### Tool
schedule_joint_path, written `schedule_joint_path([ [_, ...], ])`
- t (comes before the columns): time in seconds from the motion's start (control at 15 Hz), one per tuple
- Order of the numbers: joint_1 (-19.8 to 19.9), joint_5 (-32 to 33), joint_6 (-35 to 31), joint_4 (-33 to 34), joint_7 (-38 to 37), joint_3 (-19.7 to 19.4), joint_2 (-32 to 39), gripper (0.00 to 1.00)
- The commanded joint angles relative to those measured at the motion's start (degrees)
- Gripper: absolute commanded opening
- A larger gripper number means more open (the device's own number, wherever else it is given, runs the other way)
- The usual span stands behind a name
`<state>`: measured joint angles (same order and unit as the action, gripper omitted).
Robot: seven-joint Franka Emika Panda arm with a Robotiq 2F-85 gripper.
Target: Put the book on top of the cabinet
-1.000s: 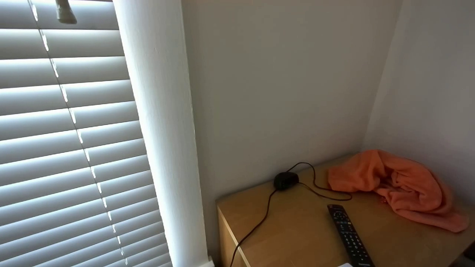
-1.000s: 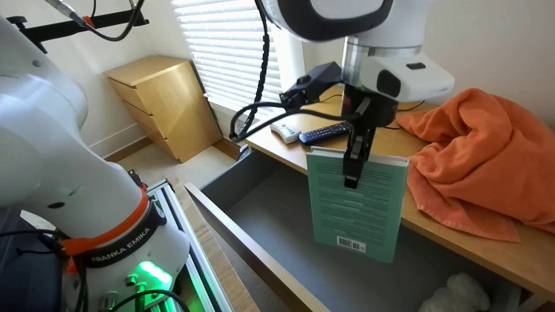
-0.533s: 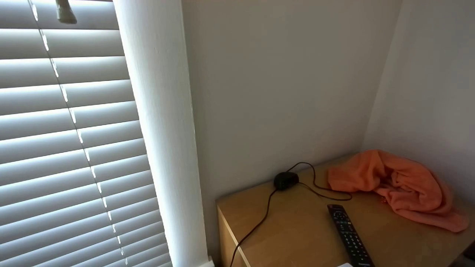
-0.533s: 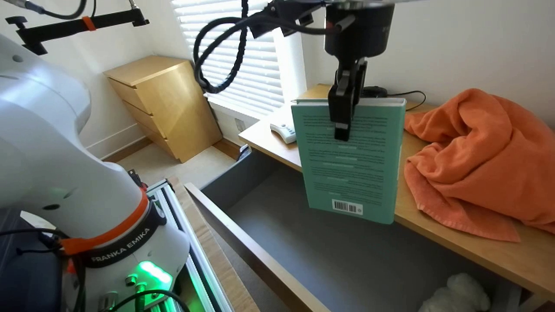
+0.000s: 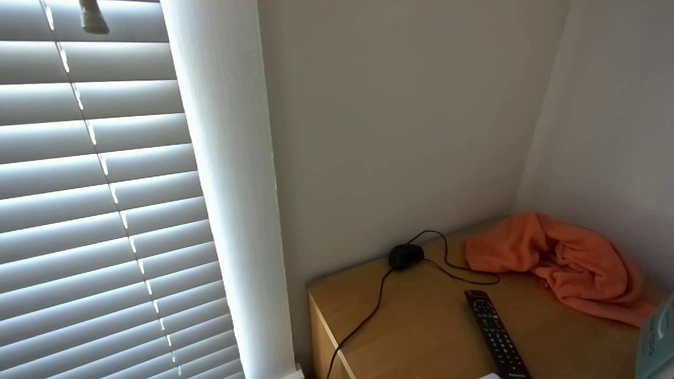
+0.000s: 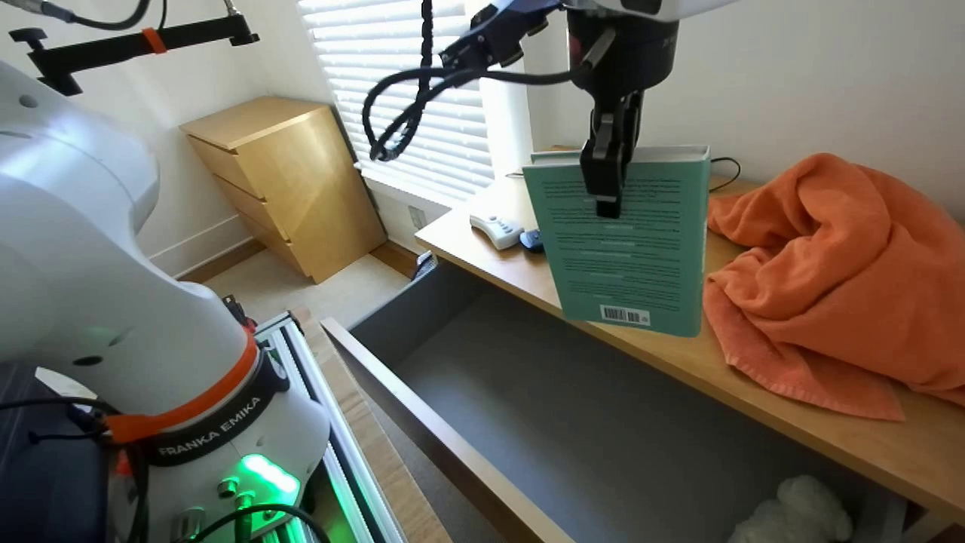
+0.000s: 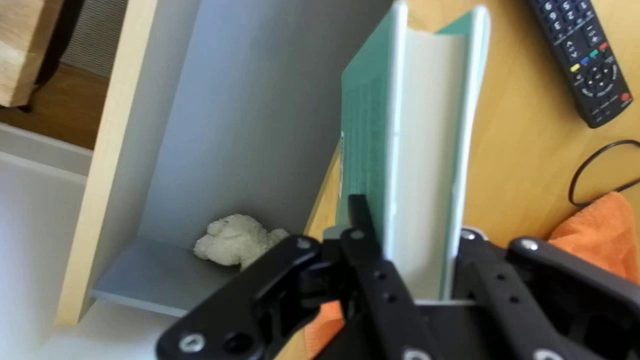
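The end effector (image 6: 612, 197) is clamped on the green book (image 6: 629, 256) by its upper edge, spread no wider than the covers. A second ago the book hung lower, over the drawer (image 6: 490, 377) in front of the counter (image 6: 927, 445); now it's up at the counter's front edge, so setting it on the cabinet (image 5: 319, 345) seems close. Its bottom clears the counter; in an exterior view it hides most of the remote (image 6: 531, 240).

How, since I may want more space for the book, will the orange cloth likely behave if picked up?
Likely floppy: the orange cloth slumps in loose folds. Lifted by one point, it would probably trail, since a flap spreads across the cabinet. It seems unlikely to roll, lying heaped irregularly.
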<state>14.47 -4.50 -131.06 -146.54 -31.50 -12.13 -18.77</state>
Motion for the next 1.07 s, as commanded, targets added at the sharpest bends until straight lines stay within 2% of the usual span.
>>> schedule_joint_path([
  [0.0,-0.41,-7.71,-8.75,-3.07,6.5,-0.93,0.81,0.07],
  [0.2,-2.45,-17.35,-14.22,-4.78,13.43,-2.36,2.63,0.07],
  [0.4,-5.06,-28.94,-15.2,-4.82,21.89,-4.23,5.03,0.07],
  [0.6,-5.47,-36.54,-15.47,-4.14,28.42,-4.79,7.89,0.07],
  [0.73,-4.54,-39.44,-14.98,-3.53,31.21,-4.98,9.65,0.07],
  [1.0,-1.9,-37.07,-14.62,-2.21,28.83,-4.94,12.61,0.07],
])
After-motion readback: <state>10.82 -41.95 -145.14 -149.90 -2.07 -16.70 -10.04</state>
